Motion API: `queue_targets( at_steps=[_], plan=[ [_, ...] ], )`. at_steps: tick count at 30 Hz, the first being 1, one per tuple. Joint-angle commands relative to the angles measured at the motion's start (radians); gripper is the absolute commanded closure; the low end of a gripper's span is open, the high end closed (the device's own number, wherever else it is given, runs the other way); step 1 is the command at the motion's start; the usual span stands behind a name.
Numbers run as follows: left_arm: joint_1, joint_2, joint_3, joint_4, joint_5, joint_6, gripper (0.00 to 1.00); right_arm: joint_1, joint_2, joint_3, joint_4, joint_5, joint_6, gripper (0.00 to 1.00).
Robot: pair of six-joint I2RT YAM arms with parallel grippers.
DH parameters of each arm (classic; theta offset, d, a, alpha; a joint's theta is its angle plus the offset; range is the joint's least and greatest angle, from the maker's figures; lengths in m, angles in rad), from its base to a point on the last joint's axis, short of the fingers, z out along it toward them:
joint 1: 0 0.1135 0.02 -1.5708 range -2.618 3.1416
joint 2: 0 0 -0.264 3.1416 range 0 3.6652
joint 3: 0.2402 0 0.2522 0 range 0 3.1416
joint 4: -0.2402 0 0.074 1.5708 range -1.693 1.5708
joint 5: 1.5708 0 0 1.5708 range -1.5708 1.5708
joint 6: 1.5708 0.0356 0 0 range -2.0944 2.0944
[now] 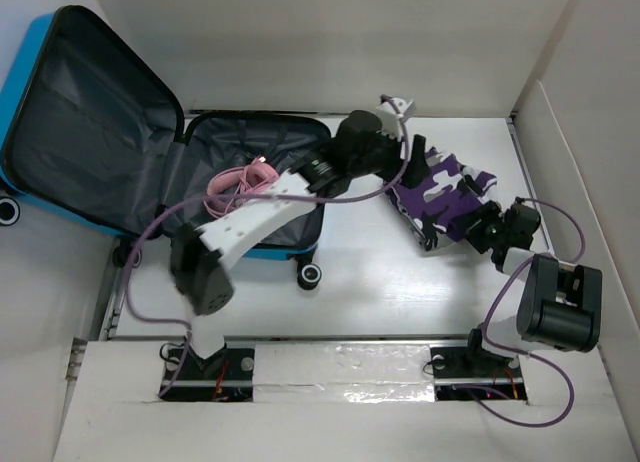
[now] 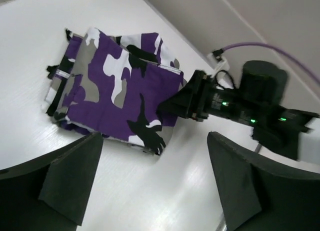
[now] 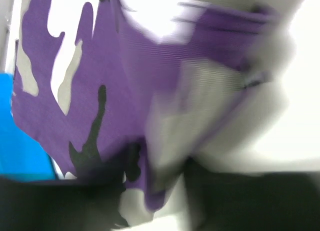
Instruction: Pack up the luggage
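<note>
On my overhead feed the luggage (image 1: 100,122) sits at the far left of the tabletop (image 1: 380,292), lying open. Its blue-shelled lid is swung back to the far left, and the dark grey lined base lies flat just to the right of it. One black-and-white wheel (image 1: 310,274) shows at the base's near edge. A coiled pink cable (image 1: 240,182) lies inside the base half. My left arm crosses over that open half from its mount at the near edge, and the left claw (image 1: 412,154) hangs past the case's right side, above the left edge of a folded purple camouflage garment (image 1: 440,197). From the left wrist camera I see that claw (image 2: 155,161) spread wide with nothing between its fingers (image 2: 75,176), only bare tabletop (image 2: 165,201) and the near edge of the garment (image 2: 115,86) beyond them. The garment lies flat on the tabletop, right of the luggage and apart from it. At its right edge is the right claw (image 1: 478,220), and the left wrist view shows its tip (image 2: 180,103) against the cloth. My right wrist picture is badly blurred and filled with purple fabric (image 3: 100,81), so I cannot tell how far that claw is open or whether it has hold of the garment.
</note>
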Motion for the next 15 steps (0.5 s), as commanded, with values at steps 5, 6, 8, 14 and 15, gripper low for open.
queue_targets(
  at_steps=[5,6,8,14,15],
  plan=[
    [0.107,0.442,0.479,-0.184,0.125,0.166,0.04,0.054,-0.168,-0.031,-0.031,0.037,-0.021,0.00],
    [0.107,0.520,0.522,-0.192,0.113,0.187,0.02,0.067,-0.229,-0.031,-0.048,0.055,-0.024,0.00],
    [0.134,0.582,0.597,-0.173,0.087,0.199,0.01,0.090,-0.295,-0.034,-0.101,0.091,-0.027,0.00],
    [0.216,0.742,0.666,-0.048,0.215,0.144,0.01,0.090,-0.546,-0.054,-0.207,0.129,-0.038,0.00],
    [0.216,0.792,0.694,-0.051,0.249,0.135,0.01,0.090,-0.573,-0.050,-0.223,0.140,-0.044,0.00]
  ],
)
